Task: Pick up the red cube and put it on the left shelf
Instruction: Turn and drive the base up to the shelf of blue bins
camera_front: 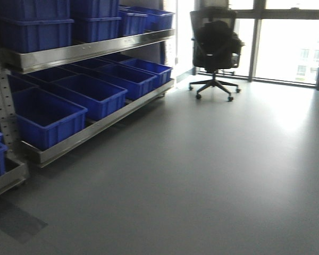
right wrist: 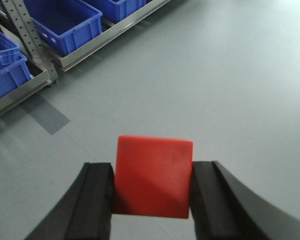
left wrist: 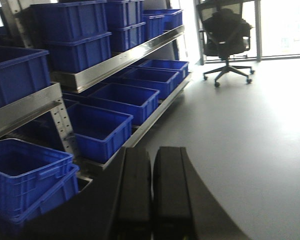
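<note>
- Above the grey floor [right wrist: 230,75], the right gripper [right wrist: 152,192] is clamping the red cube [right wrist: 154,172] between its two black fingers [right wrist: 95,200], one pressing on each side face.
- The left gripper [left wrist: 152,157] is holding its own fingers pressed together with nothing between them, pointing toward the shelf [left wrist: 115,62].
- Rows of blue bins [camera_front: 90,93] are sitting on both tiers of the shelf, on the left in the front view.
- A black office chair [camera_front: 215,48] is standing by the windows [camera_front: 290,48], apparently with something dark draped over it, though glare is blurring it.
</note>
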Controlling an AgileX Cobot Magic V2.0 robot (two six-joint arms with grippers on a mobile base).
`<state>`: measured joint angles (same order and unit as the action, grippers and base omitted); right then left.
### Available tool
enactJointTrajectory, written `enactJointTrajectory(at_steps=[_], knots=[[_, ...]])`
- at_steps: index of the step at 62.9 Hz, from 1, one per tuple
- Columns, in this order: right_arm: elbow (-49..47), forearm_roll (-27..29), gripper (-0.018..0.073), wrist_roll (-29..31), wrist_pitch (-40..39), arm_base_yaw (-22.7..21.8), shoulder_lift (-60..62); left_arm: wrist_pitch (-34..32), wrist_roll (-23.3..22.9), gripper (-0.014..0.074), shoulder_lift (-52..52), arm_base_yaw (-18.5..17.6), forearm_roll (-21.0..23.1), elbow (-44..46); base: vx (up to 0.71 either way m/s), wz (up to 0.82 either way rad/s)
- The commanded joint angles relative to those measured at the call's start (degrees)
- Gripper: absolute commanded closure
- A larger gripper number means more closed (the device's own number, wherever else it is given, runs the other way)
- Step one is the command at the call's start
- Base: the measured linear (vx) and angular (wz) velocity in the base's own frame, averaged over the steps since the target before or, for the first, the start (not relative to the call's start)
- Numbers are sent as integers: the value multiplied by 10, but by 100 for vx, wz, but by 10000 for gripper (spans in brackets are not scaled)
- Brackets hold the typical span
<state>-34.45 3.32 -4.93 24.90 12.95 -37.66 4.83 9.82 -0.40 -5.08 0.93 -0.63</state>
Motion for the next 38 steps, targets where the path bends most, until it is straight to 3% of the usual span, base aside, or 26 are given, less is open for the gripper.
enactJointTrajectory(at_steps=[1, 20, 38], knots=[[-16, -5, 530, 2, -50, -4, 0, -48, -1, 495, 3, 0, 3, -13, 39, 67], [-16, -5, 530, 2, -50, -4, 0, -48, -1, 495, 3, 0, 3, -13, 39, 72], [-16, -5, 530, 2, -50, -4, 0, -48, -1, 495, 3, 0, 3, -13, 34, 99]])
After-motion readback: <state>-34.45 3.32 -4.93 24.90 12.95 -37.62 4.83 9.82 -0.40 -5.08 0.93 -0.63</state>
